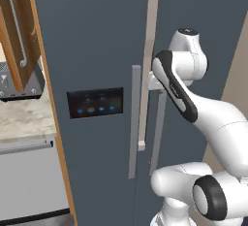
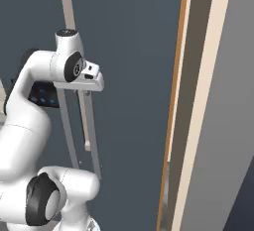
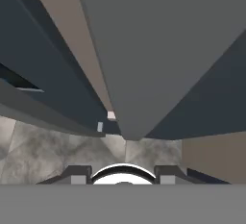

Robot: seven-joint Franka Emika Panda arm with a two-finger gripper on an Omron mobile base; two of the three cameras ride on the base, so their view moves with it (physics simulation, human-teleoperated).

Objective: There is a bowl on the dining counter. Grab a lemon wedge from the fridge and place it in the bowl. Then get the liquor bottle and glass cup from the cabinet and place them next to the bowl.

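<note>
The tall dark slate-grey fridge [image 1: 97, 50] stands right in front of me, with a black panel of blue lights [image 1: 95, 102] on its left door. My gripper [image 1: 156, 82] [image 2: 87, 91] sits at the top of the right door's long grey handle [image 1: 158, 128] [image 2: 93, 136]. In the hand view the handle [image 3: 144, 59] runs away between my two fingertips [image 3: 77, 175], which stand wide open, not gripping it. A beige door edge [image 1: 151, 50] shows between the two doors. The bowl, lemon wedge, liquor bottle, glass cup and dining counter are out of view.
The left door's handle [image 1: 134, 123] hangs just left of mine. At the left, a brown wooden cabinet door [image 1: 19, 26] swings out above a marbled worktop [image 1: 24, 116] with a grey appliance [image 1: 24, 82]. A wooden side panel and beige wall [image 2: 198, 101] border the fridge's right.
</note>
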